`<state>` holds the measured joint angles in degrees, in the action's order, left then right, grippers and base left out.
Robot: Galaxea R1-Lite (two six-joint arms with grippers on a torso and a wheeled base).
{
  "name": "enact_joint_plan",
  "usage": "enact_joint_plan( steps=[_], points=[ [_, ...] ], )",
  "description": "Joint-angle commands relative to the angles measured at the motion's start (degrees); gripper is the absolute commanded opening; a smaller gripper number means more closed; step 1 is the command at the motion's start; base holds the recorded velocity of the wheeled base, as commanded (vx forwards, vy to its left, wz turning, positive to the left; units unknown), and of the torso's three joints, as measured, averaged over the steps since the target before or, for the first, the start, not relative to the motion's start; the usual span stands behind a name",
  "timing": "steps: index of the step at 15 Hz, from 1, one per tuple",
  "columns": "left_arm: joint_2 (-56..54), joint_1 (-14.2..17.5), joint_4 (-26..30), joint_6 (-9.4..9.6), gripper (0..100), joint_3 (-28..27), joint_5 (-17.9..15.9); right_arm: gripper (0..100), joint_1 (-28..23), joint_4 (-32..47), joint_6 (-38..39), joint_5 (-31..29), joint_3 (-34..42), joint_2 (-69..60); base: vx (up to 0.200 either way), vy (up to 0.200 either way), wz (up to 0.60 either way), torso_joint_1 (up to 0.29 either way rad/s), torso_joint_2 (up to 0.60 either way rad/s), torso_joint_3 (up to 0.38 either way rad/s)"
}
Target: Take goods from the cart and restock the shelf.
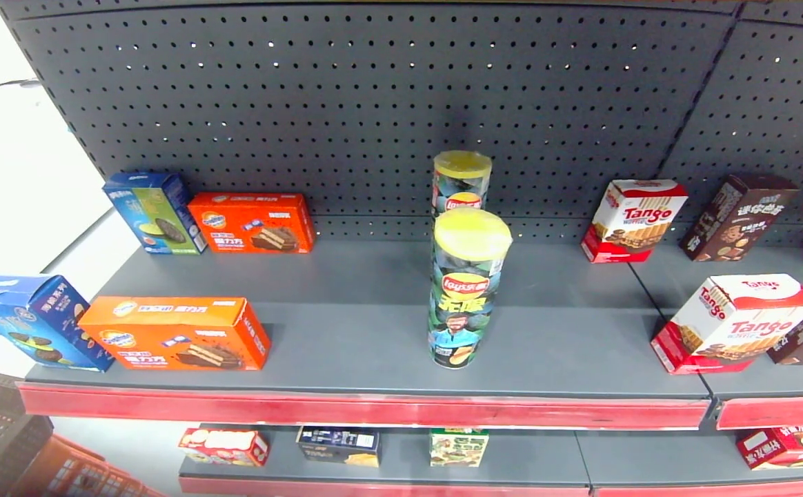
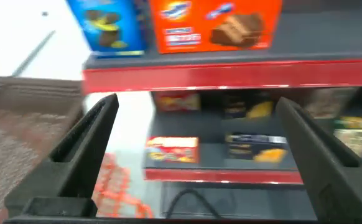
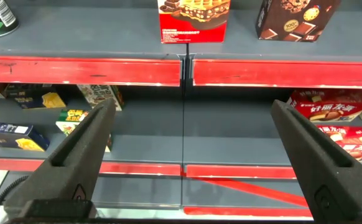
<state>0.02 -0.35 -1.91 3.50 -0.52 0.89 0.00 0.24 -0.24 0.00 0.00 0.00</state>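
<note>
The grey top shelf (image 1: 374, 331) holds two yellow-lidded chip cans, one at the front (image 1: 467, 290) and one behind it (image 1: 461, 181). On its left stand two orange boxes (image 1: 177, 335) (image 1: 253, 222) and two blue cookie boxes (image 1: 32, 321) (image 1: 154, 212). The cart (image 1: 1, 442) shows as a dark mesh basket at the lower left. My left gripper (image 2: 196, 102) is open and holds nothing, facing the shelf's red front edge (image 2: 231, 74) beside the cart's mesh (image 2: 19, 137). My right gripper (image 3: 193, 106) is open with nothing in it, in front of the lower shelves (image 3: 231, 130).
Red-and-white wafer boxes (image 1: 736, 321) (image 1: 632, 219) and brown cookie boxes (image 1: 739, 215) stand on the right shelf section. The lower shelf carries several small boxes (image 1: 225, 445) (image 1: 458, 446). A perforated back panel (image 1: 374, 103) closes the rear. Bare shelf lies between the orange boxes and the cans.
</note>
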Motion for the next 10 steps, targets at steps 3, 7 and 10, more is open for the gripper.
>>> enact_joint_plan(
  steps=[3, 7, 10],
  points=[
    [-0.02, 0.09, 0.60, 3.53, 100, -0.18, -2.38, 100, 0.00, 0.02, -0.02, 0.00, 0.00, 0.00, 0.000, 0.000, 0.00, 0.000, 0.00, 0.000],
    [-0.02, 0.09, 0.86, 1.25, 100, -0.27, -0.71, 100, 0.00, 0.02, -0.02, 0.00, 0.00, 0.00, 0.000, 0.000, 0.00, 0.000, 0.00, 0.000],
    [-0.02, 0.09, 0.86, -0.42, 100, -0.27, 2.98, 100, 0.00, 0.02, -0.02, 0.00, 0.00, 0.00, 0.000, 0.000, 0.00, 0.000, 0.00, 0.000]
  ],
)
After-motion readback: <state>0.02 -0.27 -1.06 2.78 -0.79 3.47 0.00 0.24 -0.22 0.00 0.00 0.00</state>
